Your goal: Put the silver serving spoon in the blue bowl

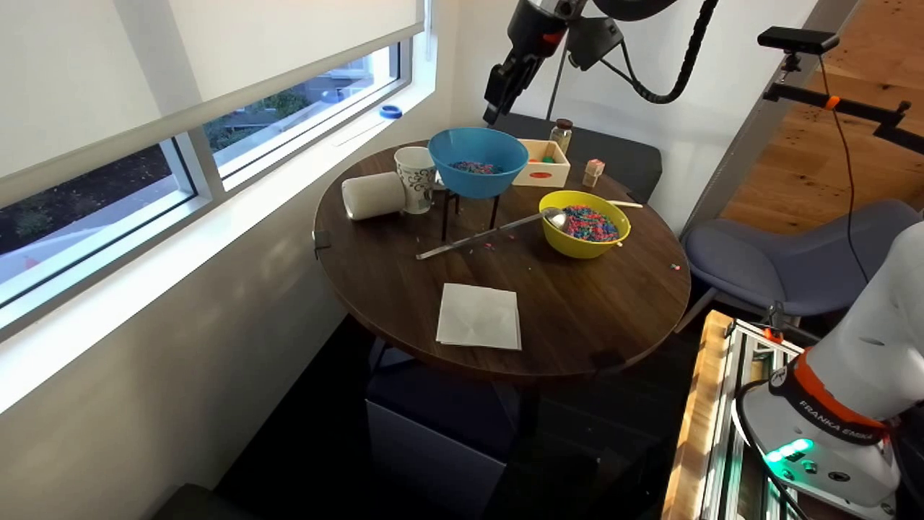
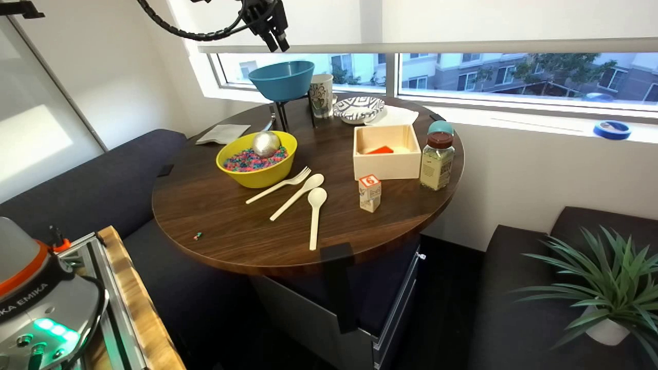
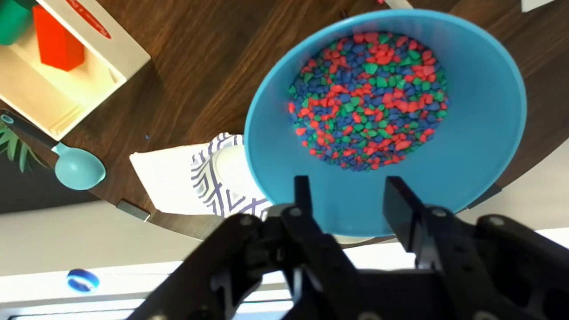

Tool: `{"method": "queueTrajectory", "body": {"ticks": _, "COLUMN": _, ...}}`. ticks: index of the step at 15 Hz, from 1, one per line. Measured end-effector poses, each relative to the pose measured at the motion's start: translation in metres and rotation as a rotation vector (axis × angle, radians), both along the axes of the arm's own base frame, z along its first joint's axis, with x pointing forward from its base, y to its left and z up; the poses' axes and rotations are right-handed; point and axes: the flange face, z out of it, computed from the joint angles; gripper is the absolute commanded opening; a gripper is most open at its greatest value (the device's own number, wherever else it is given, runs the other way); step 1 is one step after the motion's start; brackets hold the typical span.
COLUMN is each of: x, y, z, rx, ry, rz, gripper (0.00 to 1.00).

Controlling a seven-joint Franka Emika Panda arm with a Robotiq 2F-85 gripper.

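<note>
The silver serving spoon (image 1: 482, 235) rests with its round head in the yellow bowl, on colourful bits. Its long handle slants down to the table, passing by the blue bowl's stand. Its head (image 2: 266, 144) also shows in an exterior view. A pale strip (image 3: 398, 3) past the bowl rim in the wrist view may be its handle. The light-blue bowl (image 1: 476, 182) stands raised on a black stand and holds red, green and blue bits; it also shows in an exterior view (image 2: 282, 85) and the wrist view (image 3: 484, 111). My gripper (image 3: 347, 178) is open and empty above the blue bowl.
The yellow bowl (image 1: 577, 245) stands beside the stand (image 1: 445, 217). A patterned cup (image 1: 416, 180) and a white cylinder (image 1: 373, 196) are near the blue bowl. A wooden box (image 2: 387, 164), jar (image 2: 437, 167), stacked blocks (image 2: 370, 192) and pale cutlery (image 2: 298, 196) lie around.
</note>
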Motion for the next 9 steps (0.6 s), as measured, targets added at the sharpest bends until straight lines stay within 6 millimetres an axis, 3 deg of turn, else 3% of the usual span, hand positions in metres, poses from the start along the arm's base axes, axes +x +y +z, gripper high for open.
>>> {"method": "queueTrajectory", "body": {"ticks": 3, "x": -0.013, "y": 0.008, "z": 0.017, "rx": 0.028, "ry": 0.038, "rz": 0.051, "gripper": 0.99}}
{"method": "queueTrajectory", "body": {"ticks": 6, "x": -0.055, "y": 0.014, "z": 0.039, "rx": 0.062, "ry": 0.184, "rz": 0.061, "gripper": 1.0}}
{"method": "queueTrajectory", "body": {"ticks": 9, "x": -0.103, "y": 0.002, "z": 0.057, "rx": 0.066, "ry": 0.281, "rz": 0.029, "gripper": 1.0}}
